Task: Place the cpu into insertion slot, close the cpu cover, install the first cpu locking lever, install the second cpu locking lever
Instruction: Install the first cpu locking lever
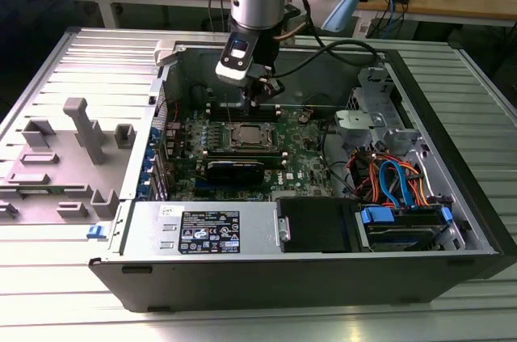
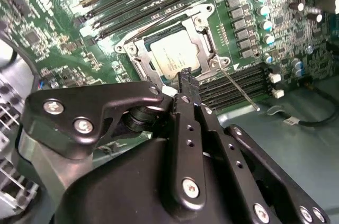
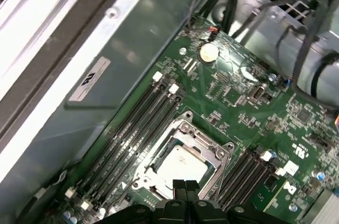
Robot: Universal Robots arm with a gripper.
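Cpu (image 2: pixel 175 57) lies flat in the insertion slot (image 2: pixel 150 70) near the middle of the green motherboard (image 3: pixel 238 86), between two banks of memory slots (image 3: pixel 137 123). The cpu cover (image 2: pixel 207 44) is down, framing the chip's silver top. A thin lever rod (image 2: pixel 239 90) juts out from one corner of the socket. Just above the socket's edge hangs the gripper (image 2: pixel 186 74), its fingers (image 2: pixel 183 83) pressed together on nothing. The open computer case (image 1: pixel 323 277) rests on a ribbed tabletop (image 1: pixel 242 326).
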